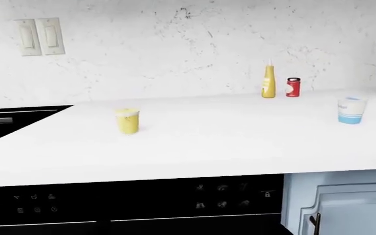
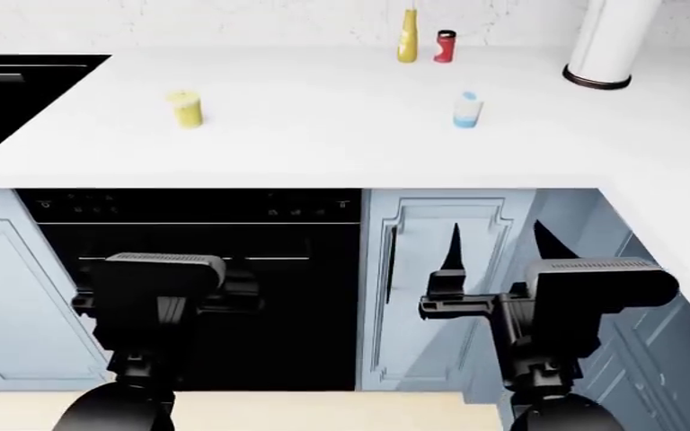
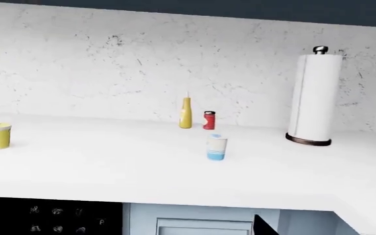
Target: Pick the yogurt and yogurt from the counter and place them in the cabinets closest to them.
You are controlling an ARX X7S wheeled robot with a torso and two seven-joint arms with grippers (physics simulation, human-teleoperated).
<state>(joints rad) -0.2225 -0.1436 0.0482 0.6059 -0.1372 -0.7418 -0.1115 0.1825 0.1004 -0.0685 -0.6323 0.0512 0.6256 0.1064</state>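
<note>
Both tapered foil-lid cups, yellow yogurt (image 2: 184,108) & blue-banded yogurt (image 2: 467,109), on smooth white counter (image 2: 321,135); gripper states can't tell.

The head view looks down from above and behind both arms onto the counter (image 2: 321,135) and the cabinet fronts. Each wrist view sits low, just above the counter's edge and set back from it, facing the back wall. All three share the yellow cup (image 1: 127,120), blue-banded cup (image 3: 217,147), squeeze bottle (image 2: 408,36) and red can (image 2: 445,46).
</note>
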